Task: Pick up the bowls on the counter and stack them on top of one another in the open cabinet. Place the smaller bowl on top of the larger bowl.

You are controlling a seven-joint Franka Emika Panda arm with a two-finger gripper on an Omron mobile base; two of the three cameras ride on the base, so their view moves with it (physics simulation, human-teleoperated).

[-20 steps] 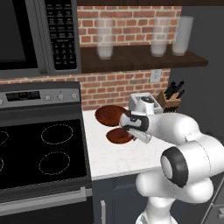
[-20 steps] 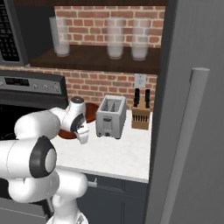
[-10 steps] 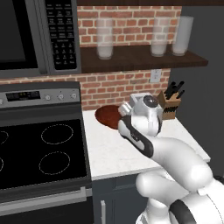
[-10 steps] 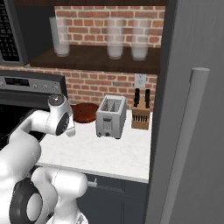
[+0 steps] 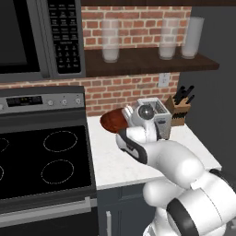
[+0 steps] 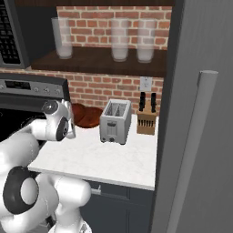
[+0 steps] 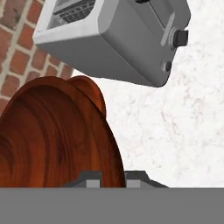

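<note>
The gripper (image 7: 113,178) is clamped on the rim of a bowl (image 7: 52,135), one finger inside and one outside. A second bowl (image 7: 89,92) peeks from behind it, near the counter's (image 7: 175,131) back edge by the brick wall (image 7: 17,48), just beside the toaster (image 7: 118,39).

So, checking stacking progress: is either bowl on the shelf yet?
No: the shelf holds three glasses, and a reddish-brown bowl sits down by the toaster.
</note>
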